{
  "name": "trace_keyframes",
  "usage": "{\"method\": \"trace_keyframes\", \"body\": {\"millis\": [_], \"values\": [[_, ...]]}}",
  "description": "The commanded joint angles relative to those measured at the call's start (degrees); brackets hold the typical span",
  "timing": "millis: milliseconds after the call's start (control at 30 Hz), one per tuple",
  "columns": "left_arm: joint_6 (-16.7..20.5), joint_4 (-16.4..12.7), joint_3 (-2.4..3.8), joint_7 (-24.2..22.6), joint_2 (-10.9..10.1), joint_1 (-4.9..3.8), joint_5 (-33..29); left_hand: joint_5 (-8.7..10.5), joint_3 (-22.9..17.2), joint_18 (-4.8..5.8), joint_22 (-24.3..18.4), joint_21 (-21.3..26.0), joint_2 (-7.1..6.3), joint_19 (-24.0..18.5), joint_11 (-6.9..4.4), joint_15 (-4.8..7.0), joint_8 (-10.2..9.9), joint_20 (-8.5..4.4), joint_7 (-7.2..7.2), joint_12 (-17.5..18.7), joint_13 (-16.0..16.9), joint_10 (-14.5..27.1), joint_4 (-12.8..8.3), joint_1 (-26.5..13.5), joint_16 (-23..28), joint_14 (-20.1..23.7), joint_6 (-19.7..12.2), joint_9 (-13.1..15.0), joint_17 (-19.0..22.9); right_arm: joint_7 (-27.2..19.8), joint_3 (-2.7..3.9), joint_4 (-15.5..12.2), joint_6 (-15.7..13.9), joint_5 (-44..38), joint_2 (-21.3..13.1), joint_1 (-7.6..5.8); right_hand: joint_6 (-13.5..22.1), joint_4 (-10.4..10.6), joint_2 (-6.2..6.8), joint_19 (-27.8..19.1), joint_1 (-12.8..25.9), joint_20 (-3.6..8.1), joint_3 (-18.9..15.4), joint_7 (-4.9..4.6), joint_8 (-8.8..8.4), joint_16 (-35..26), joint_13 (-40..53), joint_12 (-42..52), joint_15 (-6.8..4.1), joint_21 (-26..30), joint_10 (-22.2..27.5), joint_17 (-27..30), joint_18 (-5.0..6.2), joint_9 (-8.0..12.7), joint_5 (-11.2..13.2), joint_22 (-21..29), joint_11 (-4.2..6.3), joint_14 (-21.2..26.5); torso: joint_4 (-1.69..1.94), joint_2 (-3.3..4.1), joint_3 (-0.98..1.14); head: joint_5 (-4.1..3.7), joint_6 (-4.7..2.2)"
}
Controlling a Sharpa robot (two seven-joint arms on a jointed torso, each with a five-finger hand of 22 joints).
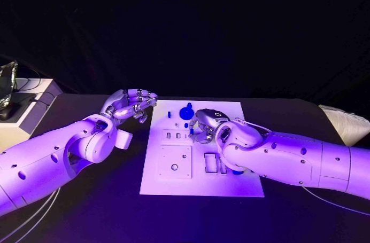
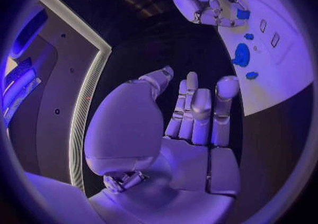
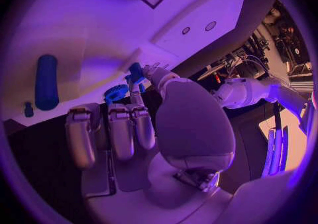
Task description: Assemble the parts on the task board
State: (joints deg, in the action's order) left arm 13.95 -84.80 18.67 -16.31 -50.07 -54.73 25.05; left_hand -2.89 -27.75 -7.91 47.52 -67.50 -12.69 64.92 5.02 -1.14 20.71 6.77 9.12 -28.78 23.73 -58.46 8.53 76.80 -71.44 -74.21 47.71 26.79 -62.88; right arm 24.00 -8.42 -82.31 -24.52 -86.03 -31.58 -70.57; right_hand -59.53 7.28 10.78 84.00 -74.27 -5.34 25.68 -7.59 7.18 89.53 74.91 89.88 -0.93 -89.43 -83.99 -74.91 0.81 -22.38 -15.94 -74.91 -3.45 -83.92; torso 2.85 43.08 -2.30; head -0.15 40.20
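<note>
Black table point(image 1: 92, 211) under everything. White task board point(image 1: 202, 187) lay mid-table, between my arms. My right hand point(image 1: 207, 126) sat over the board's upper middle, thumb and a fingertip pinching a small blue part point(image 3: 135, 72), just beside a blue toothed wheel point(image 3: 116, 92). My left hand point(image 1: 132, 105) hung off the board's left edge over bare table, fingers loosely curled, apart, nothing in them. Round blue disc point(image 1: 186, 112) rested near the board's far edge. Blue cylinder point(image 3: 46, 82) lay flat on the board, possibly in a recess.
</note>
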Motion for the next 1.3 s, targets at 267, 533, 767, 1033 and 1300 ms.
{"method": "trace_keyframes", "body": {"millis": [267,533,767,1033,1300], "values": [[-0.3,-0.1,0.04,-0.3,0.0,-0.02,-0.3,0.0,-0.1,-0.47,0.1,-0.3,0.25,0.2,0.0,-0.03,0.0,0.0,-0.02,-0.4,0.1,0.5,-0.1,0.4,-0.2,-0.2,-0.3,-0.1,-0.1,-1.0,-0.07,0.1,-0.2,-0.5,0.3,0.24,0.3,0.1,0.57,5.6,0.3,0.46,-0.2,-0.09,-0.09,0.2,15.1,0.1,-0.25,0.1,-6.0,-14.1,-0.61,0.1,0.2,-14.5,0.41,-5.9,0.0,-0.01,-0.02,-0.01,-0.03],[-0.3,-0.1,0.04,-0.3,0.0,-0.02,-0.3,0.0,-0.1,-0.47,0.1,-0.3,0.25,0.2,0.0,-0.03,0.0,0.0,-0.02,-0.4,0.1,0.5,-0.1,0.4,-0.2,-0.2,-0.3,-0.1,-0.1,-1.4,-0.07,0.3,-1.8,-0.7,0.7,0.45,0.4,0.0,0.58,5.6,0.2,0.45,-0.1,-0.12,-0.16,0.2,15.1,0.1,-0.23,0.1,-6.0,-14.1,-0.62,0.1,0.2,-14.5,0.38,-5.9,0.07,0.02,-0.02,-0.02,-0.01],[-0.4,-0.1,0.04,-0.2,0.0,-0.02,-0.3,0.0,-0.1,-0.47,0.1,-0.3,0.25,0.2,0.0,-0.03,0.0,0.0,-0.02,-0.4,0.1,0.5,-0.1,0.4,-0.2,-0.2,-0.3,-0.1,-0.1,-1.5,-0.07,0.5,-2.3,-0.8,1.0,0.79,0.4,0.0,0.51,5.6,0.1,0.44,-0.1,-0.12,-0.16,0.2,15.1,0.1,-0.22,0.1,-6.0,-14.1,-0.62,0.1,0.1,-14.5,0.37,-5.9,0.02,0.04,0.04,0.06,0.04],[-0.4,0.0,0.04,-0.2,0.0,-0.02,-0.2,0.0,-0.1,-0.47,0.1,-0.3,0.25,0.2,0.0,-0.03,0.0,0.0,-0.02,-0.4,0.1,0.5,-0.1,0.4,-0.2,-0.2,-0.3,-0.1,-0.1,-1.8,-0.07,0.1,-4.7,-1.8,0.7,0.97,0.4,-0.2,0.45,5.6,-0.1,0.43,0.1,-0.11,-0.12,0.2,15.1,0.1,-0.21,0.0,-6.0,-14.2,-0.63,0.1,0.0,-14.6,0.37,-5.9,0.04,0.04,0.03,0.07,0.06],[-0.4,0.1,0.04,-0.1,0.0,-0.02,-0.2,0.0,-0.1,-0.47,0.1,-0.3,0.25,0.2,0.0,-0.03,0.0,0.0,-0.02,-0.4,0.1,0.5,-0.1,0.4,-0.2,-0.2,-0.3,-0.1,-0.1,-3.3,-0.07,-0.2,-7.2,-1.8,0.4,1.06,0.3,-0.4,0.45,5.8,-0.3,0.43,0.3,-0.08,-0.04,0.3,15.1,0.1,-0.22,-0.2,-6.0,-14.3,-0.71,0.0,-0.1,-14.8,0.39,-5.9,-0.04,0.05,0.03,0.12,0.09]]}}
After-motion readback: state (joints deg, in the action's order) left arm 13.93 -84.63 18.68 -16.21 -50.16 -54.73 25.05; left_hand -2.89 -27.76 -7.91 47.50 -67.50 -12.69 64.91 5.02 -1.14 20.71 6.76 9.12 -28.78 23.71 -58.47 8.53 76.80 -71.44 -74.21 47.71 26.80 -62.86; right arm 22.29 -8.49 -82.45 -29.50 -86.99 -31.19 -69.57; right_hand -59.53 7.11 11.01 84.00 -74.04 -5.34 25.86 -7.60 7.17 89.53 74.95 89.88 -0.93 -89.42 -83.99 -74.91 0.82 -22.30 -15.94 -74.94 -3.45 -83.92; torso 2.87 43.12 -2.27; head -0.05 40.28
